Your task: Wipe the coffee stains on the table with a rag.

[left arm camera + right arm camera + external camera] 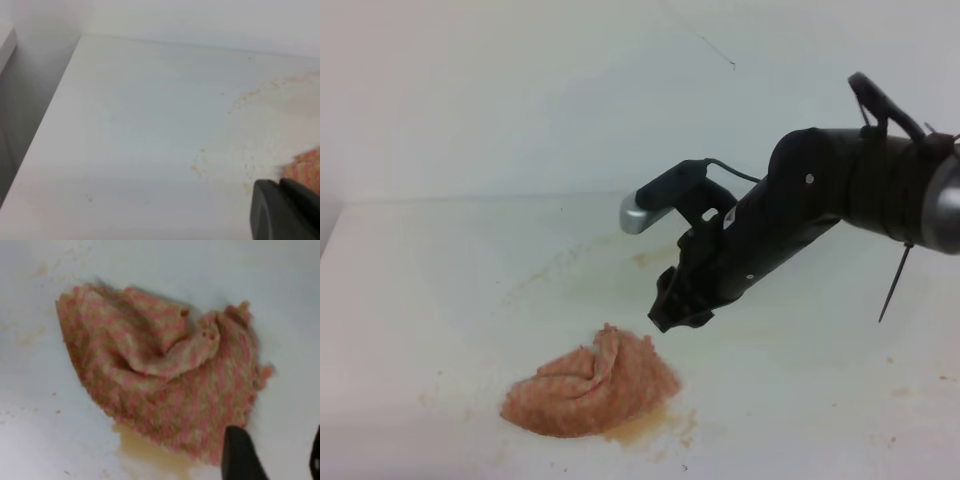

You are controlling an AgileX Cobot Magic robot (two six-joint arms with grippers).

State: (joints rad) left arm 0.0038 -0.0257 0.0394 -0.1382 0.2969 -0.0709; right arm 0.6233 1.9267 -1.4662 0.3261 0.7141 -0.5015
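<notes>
Rag [590,393] lies crumpled near front edge of table [430,290], long axis left-right, brown coffee puddle [642,427] peeking from under its near-right edge. My right gripper [678,312] hangs just above and right of rag's far-right corner, not touching; fingers [240,456] apart with nothing between, as I read it. Left gripper [282,212] low at left; can't tell its state. Right arm nearer. Pale tan smears [650,257] farther back. Glossy white top, plain wall behind.
</notes>
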